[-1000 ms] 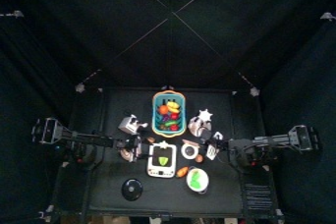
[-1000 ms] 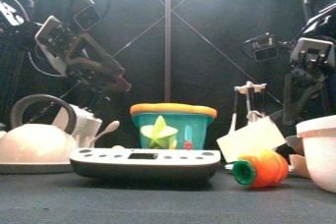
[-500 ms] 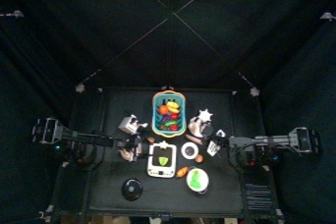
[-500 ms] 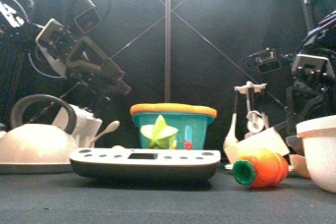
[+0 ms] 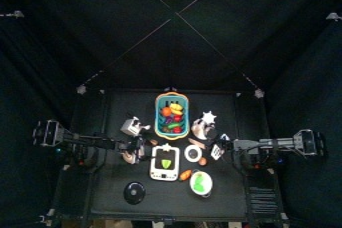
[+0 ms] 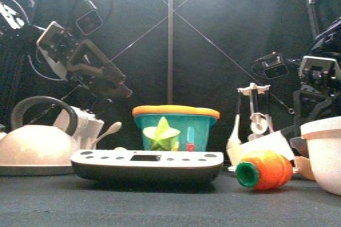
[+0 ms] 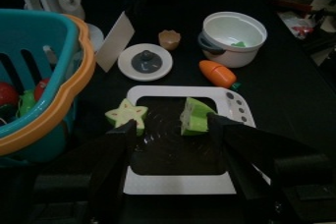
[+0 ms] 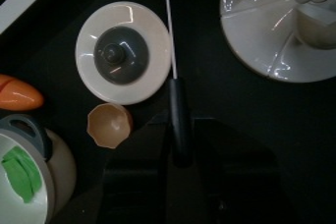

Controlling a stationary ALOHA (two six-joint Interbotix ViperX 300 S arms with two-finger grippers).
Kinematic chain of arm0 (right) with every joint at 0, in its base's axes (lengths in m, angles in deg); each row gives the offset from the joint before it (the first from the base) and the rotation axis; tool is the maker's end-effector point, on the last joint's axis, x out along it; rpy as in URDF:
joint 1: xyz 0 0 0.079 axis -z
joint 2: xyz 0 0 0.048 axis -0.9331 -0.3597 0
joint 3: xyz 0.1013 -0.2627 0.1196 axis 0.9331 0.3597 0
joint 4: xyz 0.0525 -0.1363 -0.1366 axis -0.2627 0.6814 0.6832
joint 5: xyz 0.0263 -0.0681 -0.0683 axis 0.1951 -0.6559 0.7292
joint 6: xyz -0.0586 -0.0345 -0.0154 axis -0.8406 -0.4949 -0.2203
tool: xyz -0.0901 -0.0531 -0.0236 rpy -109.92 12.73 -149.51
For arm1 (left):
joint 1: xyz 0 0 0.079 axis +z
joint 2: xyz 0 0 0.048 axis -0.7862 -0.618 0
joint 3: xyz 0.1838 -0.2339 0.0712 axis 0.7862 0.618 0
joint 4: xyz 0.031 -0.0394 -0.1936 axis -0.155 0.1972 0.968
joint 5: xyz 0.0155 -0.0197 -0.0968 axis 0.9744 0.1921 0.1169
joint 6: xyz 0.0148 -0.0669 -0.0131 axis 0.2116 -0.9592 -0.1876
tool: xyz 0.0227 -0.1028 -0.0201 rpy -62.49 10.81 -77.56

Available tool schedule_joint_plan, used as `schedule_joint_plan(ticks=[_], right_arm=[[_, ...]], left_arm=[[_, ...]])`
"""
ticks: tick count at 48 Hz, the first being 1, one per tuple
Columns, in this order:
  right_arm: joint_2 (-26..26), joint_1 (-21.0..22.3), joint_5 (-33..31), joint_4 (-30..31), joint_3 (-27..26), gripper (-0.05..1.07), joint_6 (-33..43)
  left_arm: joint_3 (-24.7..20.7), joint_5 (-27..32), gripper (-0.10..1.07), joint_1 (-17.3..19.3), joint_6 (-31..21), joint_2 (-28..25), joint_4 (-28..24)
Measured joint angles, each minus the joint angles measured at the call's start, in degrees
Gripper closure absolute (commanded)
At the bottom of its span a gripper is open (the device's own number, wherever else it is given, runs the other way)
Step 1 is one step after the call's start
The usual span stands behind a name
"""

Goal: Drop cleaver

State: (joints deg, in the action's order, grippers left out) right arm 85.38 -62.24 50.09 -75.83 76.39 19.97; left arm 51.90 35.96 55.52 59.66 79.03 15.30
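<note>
The cleaver (image 8: 168, 31) shows edge-on in the right wrist view, its thin white blade running out from a dark handle. My right gripper (image 8: 178, 157) is shut on that handle, low over the table beside a white dish and a small brown cup. In the front view the white blade (image 6: 253, 148) stands low behind the carrot. In the top view the right gripper (image 5: 226, 149) is right of the scale. My left gripper (image 7: 180, 164) is open and empty above the scale (image 7: 178, 140). It sits left of the scale in the top view (image 5: 139, 144).
A teal basket with an orange rim (image 5: 173, 115) stands at the back centre. The scale (image 5: 163, 162) carries a green star (image 7: 128, 115). Close by are a white dish (image 8: 121, 51), a brown cup (image 8: 108, 122), a carrot (image 6: 266, 172), a white bowl (image 5: 201, 183) and a kettle (image 6: 38, 141).
My right arm has come down and the cleaver's blade has sunk from a raised tilt to low behind the carrot. The left arm has not moved.
</note>
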Motion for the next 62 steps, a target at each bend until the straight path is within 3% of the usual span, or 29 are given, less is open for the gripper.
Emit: schedule_joint_plan(ticks=[8,13,62], right_arm=[[-0.3,-0.1,-0.2,0.0,0.0,0.16,0.1],[-0.3,-0.1,-0.3,0.2,0.0,0.13,0.0],[-3.0,-1.0,0.1,5.7,-4.7,0.13,-0.1]], left_arm=[[0.0,0.0,0.04,0.1,0.0,-0.1,0.0],[0.1,0.0,0.04,0.1,0.0,-0.1,0.0],[0.2,0.1,0.04,0.3,0.0,0.0,0.0]])
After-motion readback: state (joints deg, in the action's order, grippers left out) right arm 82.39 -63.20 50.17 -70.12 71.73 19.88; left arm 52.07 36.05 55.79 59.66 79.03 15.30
